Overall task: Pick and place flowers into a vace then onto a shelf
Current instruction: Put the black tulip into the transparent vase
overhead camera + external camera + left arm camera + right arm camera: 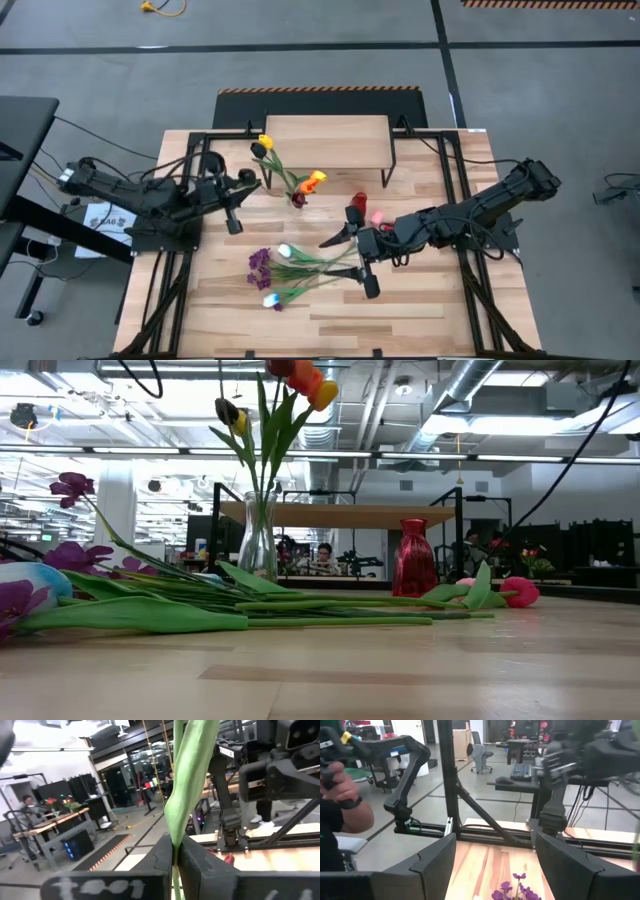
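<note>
floor: grey concrete [520, 110] | ceiling: exposed ducts [480, 390] | furniture: desks [520, 782], office chair [481, 752]

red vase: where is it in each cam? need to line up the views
High view: red vase near table centre, just in front of the shelf, beyond the right gripper.
Low view: red vase right of centre, under the shelf top.
Left wrist view: not in it.
Right wrist view: not in it.
Shared landmark: the clear vase holding tulips, left of the red one in both.
</note>
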Robot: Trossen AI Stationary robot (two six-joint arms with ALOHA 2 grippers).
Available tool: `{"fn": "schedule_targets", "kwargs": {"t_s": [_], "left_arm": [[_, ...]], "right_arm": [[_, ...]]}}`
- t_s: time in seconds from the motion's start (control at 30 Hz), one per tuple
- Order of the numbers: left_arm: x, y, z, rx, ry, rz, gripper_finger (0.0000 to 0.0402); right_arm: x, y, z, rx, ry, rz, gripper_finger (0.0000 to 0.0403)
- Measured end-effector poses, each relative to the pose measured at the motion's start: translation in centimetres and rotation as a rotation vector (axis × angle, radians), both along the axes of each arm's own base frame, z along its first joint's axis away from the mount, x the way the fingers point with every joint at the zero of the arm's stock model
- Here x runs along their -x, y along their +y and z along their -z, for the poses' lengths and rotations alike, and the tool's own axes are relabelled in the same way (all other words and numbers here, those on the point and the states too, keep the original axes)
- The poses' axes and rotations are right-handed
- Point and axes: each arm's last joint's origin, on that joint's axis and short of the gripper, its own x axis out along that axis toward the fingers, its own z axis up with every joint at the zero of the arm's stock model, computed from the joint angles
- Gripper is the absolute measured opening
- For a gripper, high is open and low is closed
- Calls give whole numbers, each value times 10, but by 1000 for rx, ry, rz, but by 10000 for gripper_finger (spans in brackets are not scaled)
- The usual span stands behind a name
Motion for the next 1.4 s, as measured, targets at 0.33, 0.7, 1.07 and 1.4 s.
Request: {"fn": "schedule_targets", "kwargs": {"t_s": [0.33,0.7,1.07,1.4], "left_arm": [[-9,36,8,25,-6,-3,0],[-14,51,19,71,-3,7,0],[-29,58,31,116,56,29,0],[-27,58,31,148,47,27,46]], "right_arm": [[4,8,1,6,12,-25,266],[4,8,2,9,18,-25,266],[3,8,3,11,24,-25,266],[4,8,4,16,34,-25,266]]}}
